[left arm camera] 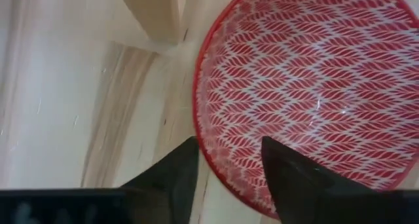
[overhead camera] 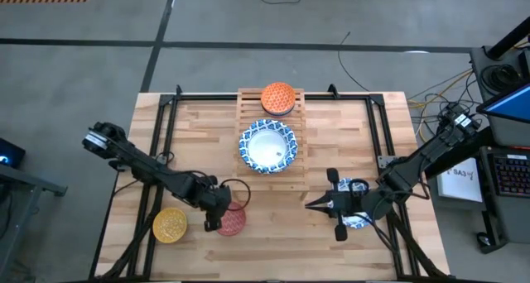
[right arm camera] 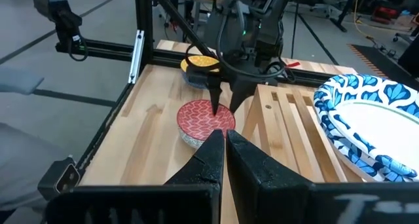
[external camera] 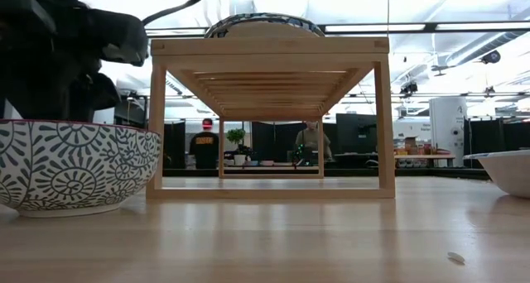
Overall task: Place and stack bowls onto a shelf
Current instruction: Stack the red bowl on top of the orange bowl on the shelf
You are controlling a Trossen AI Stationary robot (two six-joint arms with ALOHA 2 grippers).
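I've got the left gripper [overhead camera: 217, 219] down at the red bowl [overhead camera: 233, 220], which sits on the table [overhead camera: 348, 151] just left of the shelf's near end. Its fingers [left arm camera: 171, 178] are parted and straddle the rim, one outside the wall, one over the patterned inside, not pinching yet. The right gripper [right arm camera: 224, 140] is clenched on nothing, hovering near the table's right front, over a blue-rimmed bowl [overhead camera: 356, 215].

This red bowl looks like glazed ceramic to me: stiff, smooth, probably slick, and it would chip if dropped. The rim is the only sensible hold, one finger each side of the wall, and I'd expect it to swing from a single pinch point, so carry it slow.

Counting from above: five bowls on show. On the shelf [overhead camera: 302, 126], a wide blue-rimmed bowl [overhead camera: 267, 147] in the middle and an orange bowl [overhead camera: 277, 98] at the far end. On the table, the red one, a yellow bowl [overhead camera: 170, 225] beside it, and that blue-rimmed one under the right arm, so five in all. One shelf.
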